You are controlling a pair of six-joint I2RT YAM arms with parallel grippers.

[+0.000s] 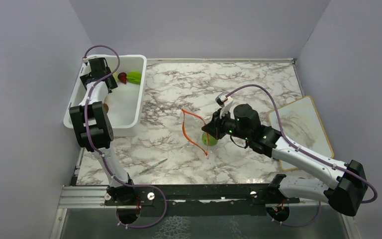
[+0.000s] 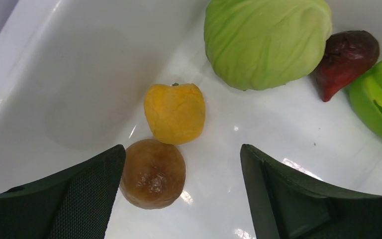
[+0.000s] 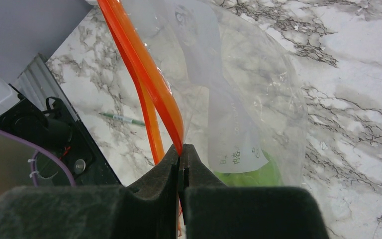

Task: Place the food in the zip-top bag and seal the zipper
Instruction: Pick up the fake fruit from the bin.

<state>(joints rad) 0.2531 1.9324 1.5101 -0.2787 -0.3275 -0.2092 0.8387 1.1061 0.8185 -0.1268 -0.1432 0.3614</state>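
My left gripper [image 2: 181, 159] is open low inside the white tub [image 1: 124, 107]. A brown round piece [image 2: 152, 173] lies below it, an orange piece [image 2: 174, 113] just beyond. The pale green cabbage ball [image 2: 266, 42], a dark red piece [image 2: 345, 59] and a green piece [image 2: 380, 99] lie further back. My right gripper [image 3: 181, 149] is shut on the orange-red zipper [image 3: 144, 64] of the clear zip-top bag [image 3: 238, 89] and holds its mouth up and open at mid-table [image 1: 195, 130]. A green fruit [image 1: 209, 140] sits in the bag, below the white label [image 3: 238, 154].
A wooden-edged board [image 1: 301, 129] lies at the right of the marble table. A thin pen-like stick [image 1: 153, 166] lies near the front left. Grey walls close in the left, back and right. The black rail with the arm bases runs along the near edge.
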